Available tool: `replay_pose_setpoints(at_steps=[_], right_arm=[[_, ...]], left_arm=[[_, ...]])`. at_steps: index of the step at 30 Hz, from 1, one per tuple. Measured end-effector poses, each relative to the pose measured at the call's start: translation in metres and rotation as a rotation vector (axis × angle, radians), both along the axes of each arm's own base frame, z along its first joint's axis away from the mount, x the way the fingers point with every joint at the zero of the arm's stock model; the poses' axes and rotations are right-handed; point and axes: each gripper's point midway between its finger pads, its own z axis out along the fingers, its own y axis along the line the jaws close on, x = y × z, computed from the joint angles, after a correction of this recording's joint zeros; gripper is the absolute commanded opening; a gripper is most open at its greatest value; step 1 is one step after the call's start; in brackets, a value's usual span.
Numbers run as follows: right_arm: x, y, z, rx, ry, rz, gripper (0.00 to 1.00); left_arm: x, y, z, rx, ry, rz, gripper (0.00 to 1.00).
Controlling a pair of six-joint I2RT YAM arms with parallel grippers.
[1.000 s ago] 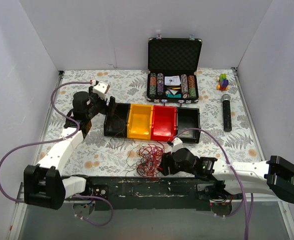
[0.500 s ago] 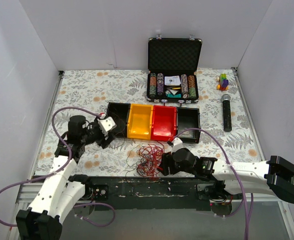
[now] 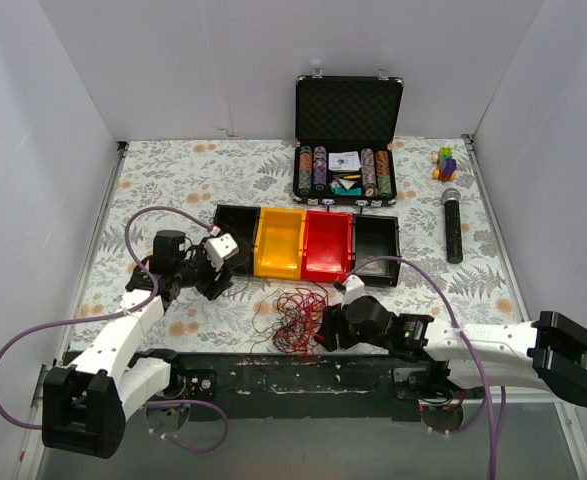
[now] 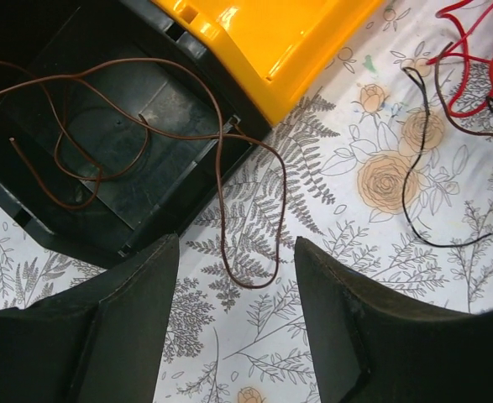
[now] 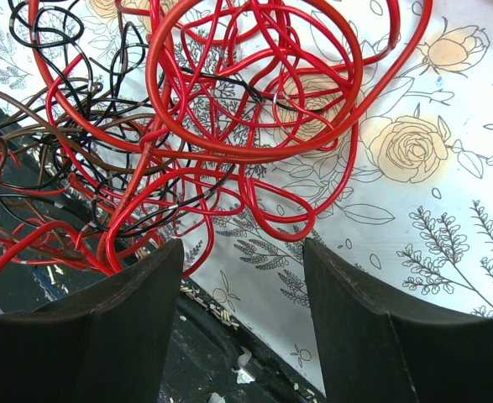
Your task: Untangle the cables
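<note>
**1. Left arm.** The left fingers (image 4: pixel 128 319) are released and spread wide, aimed down at the worktop (image 4: pixel 380 336), at 10 o'clock from the nest. One brown cable (image 4: pixel 284 193) is mostly coiled in the left black bin (image 4: pixel 170 168). One loop of it spills over the bin wall onto the worktop and lies between the fingers, ungrasped. Judgement: the fingers straddle this stray loop so that closing would capture it.

**2. Task item.** The cables (image 3: pixel 295 318) form one loose nest at 6 o'clock on the worktop, just in front of the bins and reaching the near edge.

**3. Right arm.** The right fingers (image 5: pixel 128 327) are also released, held low at 3 o'clock from the nest. Red loops lie just ahead of them, and one dips between them, but nothing is clamped. Judgement: this low approach lets the fingers take an outer strand without disturbing the core.

**4. Inventory.**
- Arms: two.
- Bins: four in one row, namely black, yellow bin (image 3: pixel 280 245), red bin (image 3: pixel 328 247) and right black bin (image 3: pixel 377 240). Judgement: their colours suit sorting by strand colour.
- Separated cables: one.
- Nest strands: three colours (red, black, brown); the number cannot be counted.
- Chip case (image 3: pixel 348 150): one, at 12 o'clock.
- Toy (image 3: pixel 445 162): one, at 2 o'clock.
- Microphone (image 3: pixel 453 225): one, at 3 o'clock.
</note>
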Motion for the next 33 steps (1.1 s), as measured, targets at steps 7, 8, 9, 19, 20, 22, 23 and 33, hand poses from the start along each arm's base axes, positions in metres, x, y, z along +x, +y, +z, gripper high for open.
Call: replay_pose_setpoints(at_steps=[7,8,9,19,20,22,23,33], right_arm=[[0.000,0.000,-0.001,-0.015,0.000,0.005,0.68],[0.000,0.000,0.000,-0.016,0.000,0.006,0.68],[0.000,0.000,0.000,-0.017,0.000,0.006,0.68],[0.000,0.001,0.000,-0.019,-0.002,0.013,0.68],[0.000,0.001,0.000,-0.019,-0.002,0.013,0.68],[0.000,0.001,0.000,-0.020,-0.002,0.014,0.68],[0.000,0.001,0.000,-0.019,-0.002,0.014,0.68],[0.000,0.002,-0.001,-0.023,-0.001,0.018,0.68]], left_arm=[[0.012,0.002,-0.007,0.016,-0.016,0.013,0.54],[0.012,0.002,-0.009,0.017,-0.015,0.014,0.54],[0.012,0.002,-0.010,0.018,-0.013,0.015,0.54],[0.016,0.002,-0.019,0.023,-0.018,0.014,0.13],[0.018,0.002,-0.018,0.024,-0.026,0.015,0.09],[0.023,0.002,-0.012,0.025,-0.049,0.019,0.06],[0.027,0.002,-0.007,0.025,-0.065,0.020,0.06],[0.080,-0.008,0.090,-0.039,-0.327,0.037,0.06]])
